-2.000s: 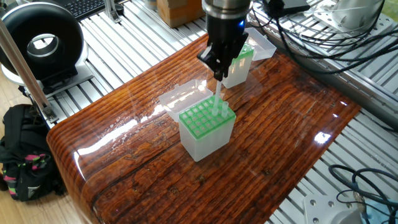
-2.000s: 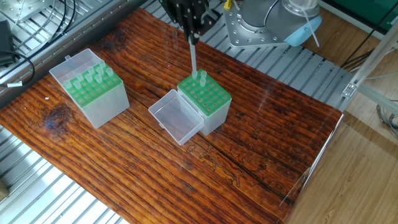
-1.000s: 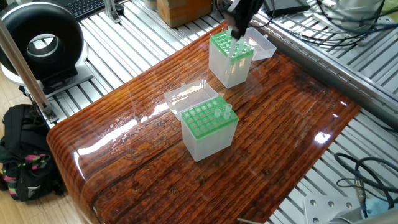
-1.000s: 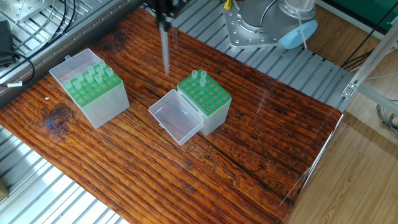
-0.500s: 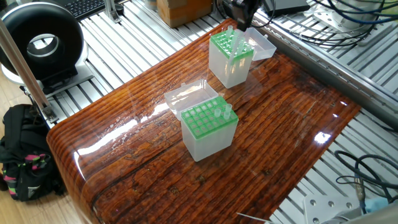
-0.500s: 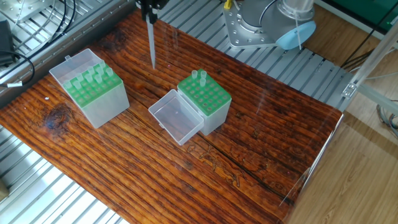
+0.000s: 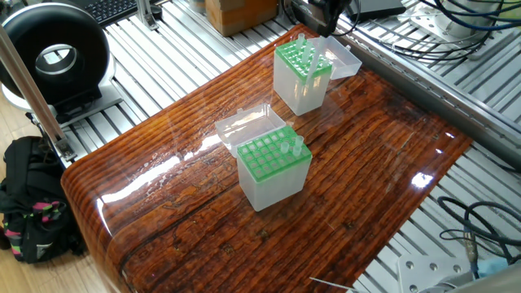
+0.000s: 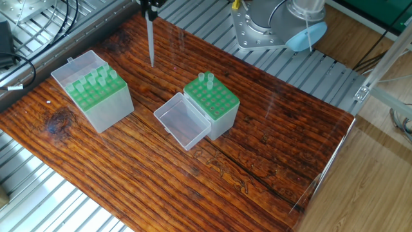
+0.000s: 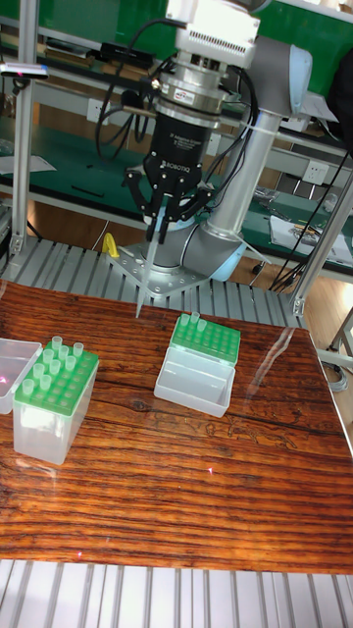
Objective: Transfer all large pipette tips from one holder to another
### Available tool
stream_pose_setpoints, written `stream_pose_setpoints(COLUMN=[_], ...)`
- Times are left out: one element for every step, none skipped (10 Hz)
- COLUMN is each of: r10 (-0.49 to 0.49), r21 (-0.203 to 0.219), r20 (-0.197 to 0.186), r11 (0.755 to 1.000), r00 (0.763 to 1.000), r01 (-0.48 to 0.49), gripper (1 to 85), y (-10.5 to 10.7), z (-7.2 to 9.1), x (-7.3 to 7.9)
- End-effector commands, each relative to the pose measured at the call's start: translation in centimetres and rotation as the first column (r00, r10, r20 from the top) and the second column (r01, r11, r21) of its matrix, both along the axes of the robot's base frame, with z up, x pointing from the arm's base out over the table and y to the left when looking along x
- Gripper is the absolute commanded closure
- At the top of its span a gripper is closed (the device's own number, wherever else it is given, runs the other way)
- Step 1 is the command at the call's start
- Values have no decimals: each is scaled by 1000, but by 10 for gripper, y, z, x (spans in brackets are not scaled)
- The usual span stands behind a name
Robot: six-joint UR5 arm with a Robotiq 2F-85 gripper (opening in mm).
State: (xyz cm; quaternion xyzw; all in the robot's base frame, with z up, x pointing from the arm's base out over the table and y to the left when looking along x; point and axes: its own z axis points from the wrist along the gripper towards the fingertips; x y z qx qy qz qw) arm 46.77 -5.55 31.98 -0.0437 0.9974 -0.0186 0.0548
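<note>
My gripper (image 9: 157, 234) is shut on one large pipette tip (image 8: 150, 42), a long translucent tube hanging straight down above the wood. It hovers between the two holders, closer to the clear holder with the green rack (image 8: 96, 96) at the left, which carries several upright tips (image 9: 54, 358). The second holder (image 8: 212, 102) stands mid-table with its clear lid (image 8: 183, 122) folded open, and three tips (image 8: 205, 78) stand at its back corner. In one fixed view only the gripper's lower end (image 7: 319, 16) shows at the top edge, above the far holder (image 7: 301, 73).
The holders stand on a glossy wooden tabletop (image 8: 270, 148) resting on an aluminium-profile frame. The arm's base (image 8: 264, 29) sits behind the table. Cables (image 7: 456, 41) run along the far side, a black round device (image 7: 53, 57) stands off the table, and a bag (image 7: 28, 203) lies on the floor.
The gripper lifted away from the mid-table holder with a tip and carried it across to the other holder. Over the last half second it only edged a little further.
</note>
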Motion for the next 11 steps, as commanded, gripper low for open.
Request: stream_pose_setpoints(r10=[11,28,47,64,84,101,111,120,130,130,110], r21=[-5,-5,6,30,47,36,29,27,27,33,55], r20=[4,-6,-10,-13,-12,-13,-4,3,5,-2,10], r11=[1000,1000,999,998,995,994,993,992,991,991,992], r00=[1000,1000,999,998,996,995,994,993,992,992,994], r01=[-11,-28,-47,-64,-84,-100,-111,-121,-130,-129,-110], gripper=[797,797,797,793,790,783,783,783,783,783,783], y=[-1,-1,0,-8,-18,-31,-39,-45,-49,-48,-42], z=[1,1,2,9,15,19,18,18,18,16,16], x=[1,-2,1,19,36,51,61,68,70,69,73])
